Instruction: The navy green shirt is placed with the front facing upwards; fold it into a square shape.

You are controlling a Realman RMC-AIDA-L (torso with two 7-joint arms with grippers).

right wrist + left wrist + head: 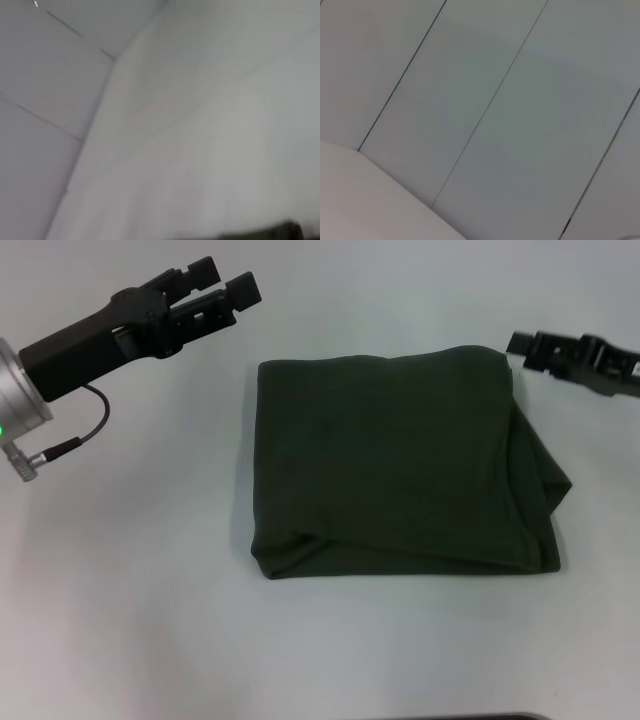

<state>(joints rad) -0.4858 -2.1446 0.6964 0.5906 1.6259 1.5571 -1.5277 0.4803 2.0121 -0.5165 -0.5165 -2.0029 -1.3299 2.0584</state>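
The navy green shirt [400, 465] is lying folded into a rough square on the pale table [130, 620], its near edge nearly straight and a loose flap bulging at its right side, lettering hidden inside. The left gripper [222, 290] is hovering off the far left corner, jaws slightly parted and holding nothing. The right gripper [522, 348] is sitting just beside the far right corner, looking the nearer of the two; whether its fingers are parted cannot be told. The fold is appearing essentially complete, with both arms clear of the cloth.
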